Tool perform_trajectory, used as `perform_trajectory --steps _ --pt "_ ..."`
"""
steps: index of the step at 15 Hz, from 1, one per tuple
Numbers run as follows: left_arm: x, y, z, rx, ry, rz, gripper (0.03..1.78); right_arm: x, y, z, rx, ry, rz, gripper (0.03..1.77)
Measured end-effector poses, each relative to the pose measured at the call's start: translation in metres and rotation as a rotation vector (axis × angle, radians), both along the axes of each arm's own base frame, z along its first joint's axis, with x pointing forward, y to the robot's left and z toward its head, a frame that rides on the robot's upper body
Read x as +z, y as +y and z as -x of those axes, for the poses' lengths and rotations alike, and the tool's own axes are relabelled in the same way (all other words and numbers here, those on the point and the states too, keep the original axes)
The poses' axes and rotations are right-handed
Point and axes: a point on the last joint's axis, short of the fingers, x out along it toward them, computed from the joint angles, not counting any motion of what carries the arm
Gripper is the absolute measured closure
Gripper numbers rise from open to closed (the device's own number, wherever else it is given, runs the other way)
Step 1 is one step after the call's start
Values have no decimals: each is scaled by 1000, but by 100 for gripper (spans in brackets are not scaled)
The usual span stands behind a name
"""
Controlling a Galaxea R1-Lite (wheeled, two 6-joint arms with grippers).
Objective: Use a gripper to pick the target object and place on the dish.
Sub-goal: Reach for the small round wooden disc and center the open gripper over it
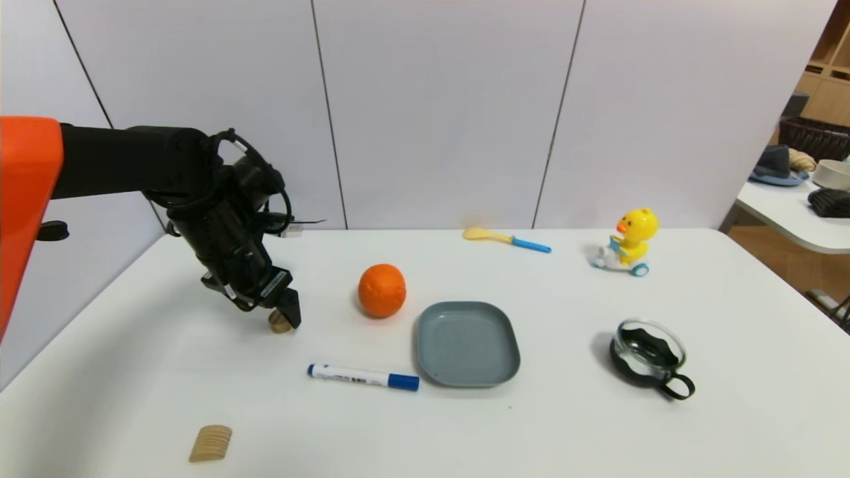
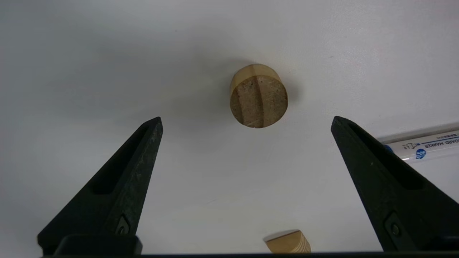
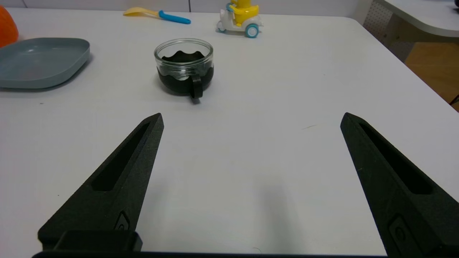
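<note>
Cylinder (image 2: 259, 96) could tip if I close my wide-open left gripper (image 2: 246, 120) off-center, tbh.

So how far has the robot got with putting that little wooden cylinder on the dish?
Done: the black left gripper is over the small tan wooden cylinder, jaws wide open.
In hand: nothing; the cylinder stands on the table between the jaws' lines, ungripped.
Left: grip it, lift it and set it on the grey-blue square dish, which holds nothing.
</note>
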Motion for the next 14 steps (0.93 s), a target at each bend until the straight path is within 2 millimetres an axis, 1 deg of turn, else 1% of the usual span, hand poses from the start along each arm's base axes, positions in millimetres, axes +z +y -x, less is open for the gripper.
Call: perform_trajectory --steps 7,14 --pt "-13 -16 -3 -39 30 -8 12 0 0 0 0 0 0 9" --pt "-18 -19 -10 -42 17 -6 12 0 0 0 0 0 0 9"
